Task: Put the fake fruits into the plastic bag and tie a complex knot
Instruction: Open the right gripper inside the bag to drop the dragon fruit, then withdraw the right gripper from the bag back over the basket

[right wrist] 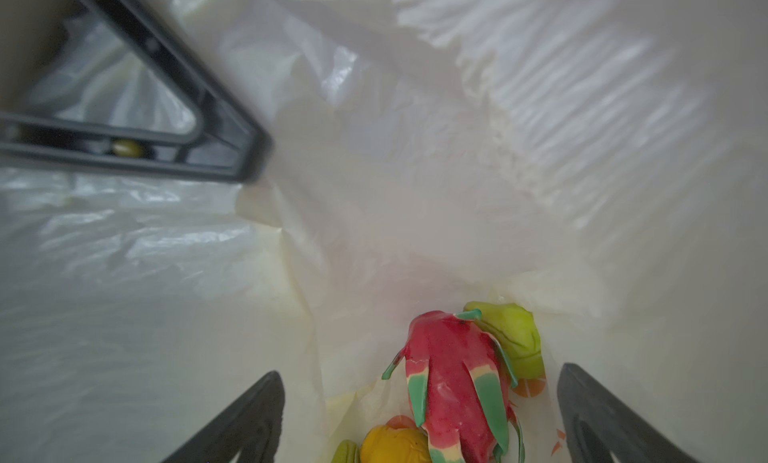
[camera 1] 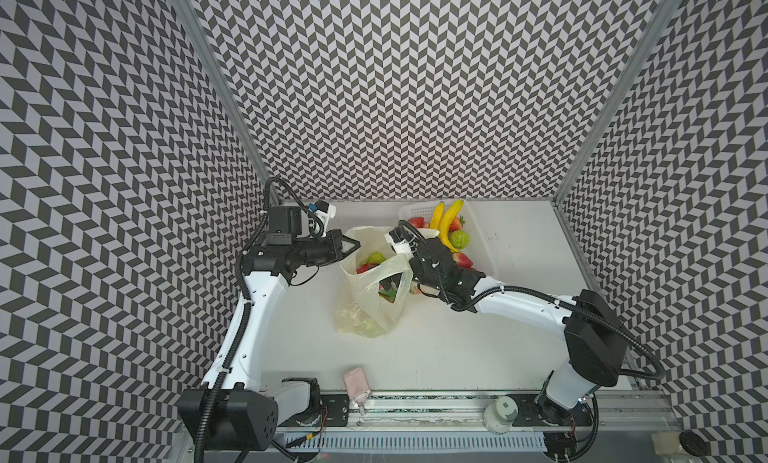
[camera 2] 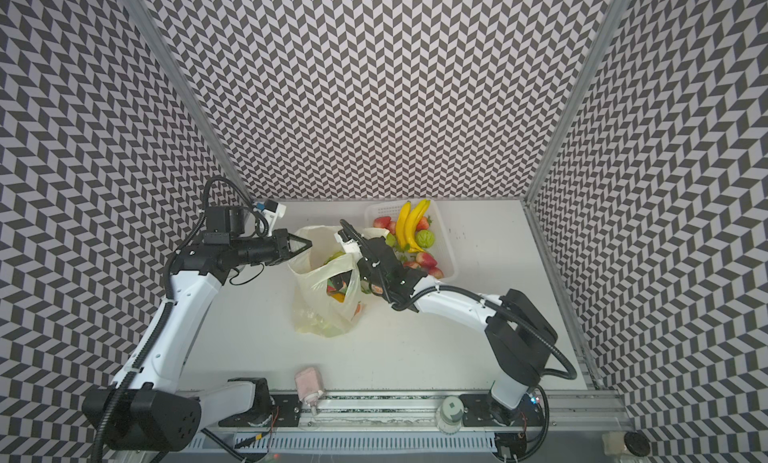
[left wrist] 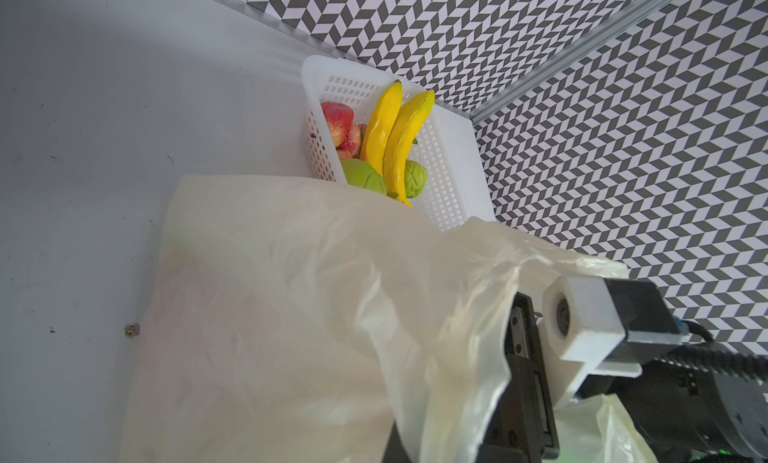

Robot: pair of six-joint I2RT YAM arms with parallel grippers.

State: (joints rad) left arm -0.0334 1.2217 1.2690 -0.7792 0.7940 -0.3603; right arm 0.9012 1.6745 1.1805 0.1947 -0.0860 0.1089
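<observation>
loading step in hand: left gripper (camera 1: pixel 352 245) clamps the plastic bag (camera 1: pixel 365 292) rim at mid-table, right gripper (right wrist: pixel 419 371) stands wide and empty over the dragon fruit (right wrist: pixel 453 382) inside, so next likely needs bananas (camera 1: pixel 448 222) fetched from the far-right basket (camera 1: pixel 487 243).

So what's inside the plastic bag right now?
Inside the plastic bag lie a red dragon fruit, a green fruit and a yellow-orange fruit. Anything beneath them, deeper down, is hidden by fruit and cloudy film.
</observation>
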